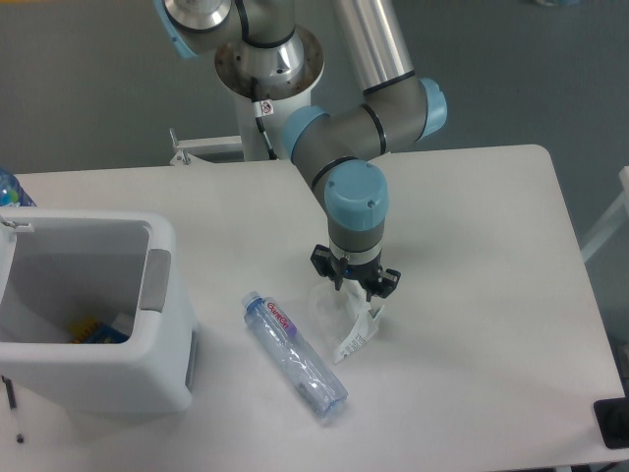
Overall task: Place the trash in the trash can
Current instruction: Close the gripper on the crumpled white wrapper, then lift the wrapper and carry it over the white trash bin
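Observation:
The crumpled clear plastic wrapper with a white printed label lies on the white table, right of centre. My gripper points straight down onto the wrapper's upper edge; its fingers are partly open. The clear plastic bottle with a blue cap and a red-lettered label lies on its side just left of the wrapper, cap pointing to the upper left. The large white trash can stands at the left, open side up, with a grey panel facing the bottle.
Some blue and yellow items lie at the bottom of the trash can. A blue object shows at the far left edge behind the can. The robot base stands at the table's back. A dark object sits at the right front corner.

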Motion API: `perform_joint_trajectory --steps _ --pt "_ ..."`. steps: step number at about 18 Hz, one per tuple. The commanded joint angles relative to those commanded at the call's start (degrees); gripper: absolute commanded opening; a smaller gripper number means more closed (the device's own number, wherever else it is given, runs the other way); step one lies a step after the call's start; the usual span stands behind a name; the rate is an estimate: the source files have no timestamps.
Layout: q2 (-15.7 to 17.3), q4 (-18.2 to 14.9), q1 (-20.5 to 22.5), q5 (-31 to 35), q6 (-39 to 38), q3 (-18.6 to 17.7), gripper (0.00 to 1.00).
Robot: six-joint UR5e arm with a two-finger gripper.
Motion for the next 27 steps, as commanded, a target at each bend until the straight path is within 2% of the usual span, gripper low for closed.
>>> perform_joint_trajectory --steps 5,9,16,20,27 --pt "0.0 0.0 0.0 -0.1 0.1 0.4 0.03" --pt "0.3 0.0 0.6 -0.2 0.5 0.7 0.00" --pt "1.8 -0.1 4.7 -1.4 2.7 1.5 0.00" --pt "2.9 -0.2 6.9 -9.9 3.3 1.5 0.00" --pt "3.4 -0.1 8.3 -18.2 2.8 1.4 0.00"
